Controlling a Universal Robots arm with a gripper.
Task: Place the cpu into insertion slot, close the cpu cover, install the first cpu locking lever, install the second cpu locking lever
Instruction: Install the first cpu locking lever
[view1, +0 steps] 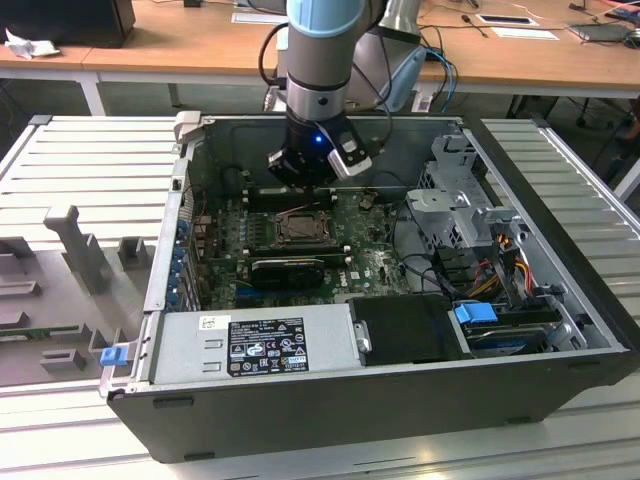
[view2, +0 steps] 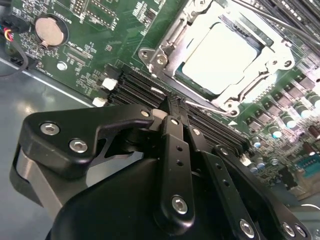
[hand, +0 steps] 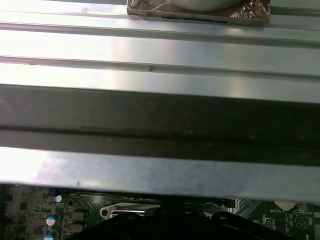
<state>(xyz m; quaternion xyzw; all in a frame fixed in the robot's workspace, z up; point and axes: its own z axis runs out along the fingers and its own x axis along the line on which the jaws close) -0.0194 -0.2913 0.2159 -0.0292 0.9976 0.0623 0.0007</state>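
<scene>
The cpu (view2: 222, 57) lay flat in its slot on the green motherboard (view2: 75, 47), in the upper right part of the second wrist view, with its bright silver top facing up. The cpu cover (view2: 200, 25) was already down around it, a metal frame whose square window left the chip visible. A thin locking lever (view2: 207, 106) ran along the lower edge of the socket in that view; whether it was latched could not be told. In the exterior view the socket (view1: 297, 228) sat near the middle of the frame, inside the open computer case (view1: 400, 385).

The gripper (view2: 176, 102) stood just beside the socket, over the dark memory slots (view2: 135, 87) next to it. Its black fingers (view2: 175, 130) were pressed together, tips close to touching, and nothing was held between them. In the exterior view the gripper (view1: 318, 180) hung just above the socket, in the upper middle of the frame, under the grey and blue arm (view1: 320, 50).

A round coin battery (view2: 50, 31) was on the board in the upper left of the second wrist view. In the exterior view a silver power supply (view1: 250, 345) lay along the front of the case, and a wooden table (view1: 180, 45) stood behind.
</scene>
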